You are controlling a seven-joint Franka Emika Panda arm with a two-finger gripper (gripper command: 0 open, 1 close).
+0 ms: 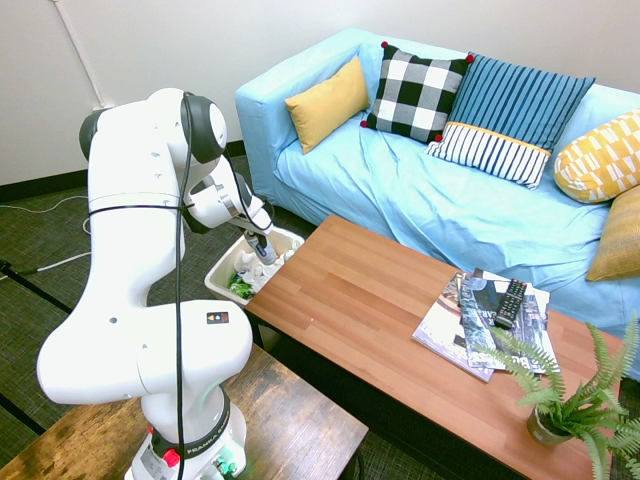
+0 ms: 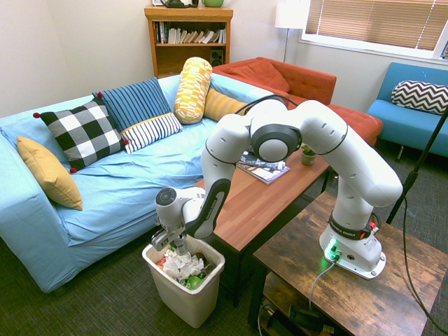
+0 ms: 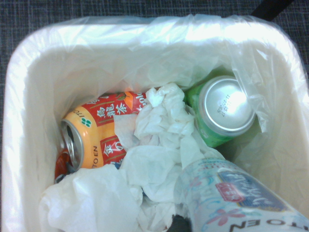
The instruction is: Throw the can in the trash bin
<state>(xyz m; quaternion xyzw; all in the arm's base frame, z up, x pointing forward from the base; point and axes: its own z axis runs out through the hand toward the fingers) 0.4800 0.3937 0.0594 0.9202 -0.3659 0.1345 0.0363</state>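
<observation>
Since the trash bin (image 2: 183, 290) sits on the floor between the sofa (image 1: 420, 190) and the end of the coffee table (image 1: 400, 330), directly under the gripper (image 2: 175, 243), little left but a clean release. Worth confirming first that the drop line falls inside the rim, away from the wall nearest the table; looks so from both exterior views. Inside the bin: crumpled white paper (image 3: 159, 145) heaped in the middle, an orange-red can (image 3: 96, 137) lying on its side, a green can (image 3: 219, 111) standing on end. Best aimed at the paper, to cushion the fall and stop any bounce back out. Fingers closed on the can (image 1: 264, 253), held roughly upright just above the rubbish, its printed body looming at the wrist view's lower edge (image 3: 231, 198). Should open wide, without swinging, then lift straight up.
</observation>
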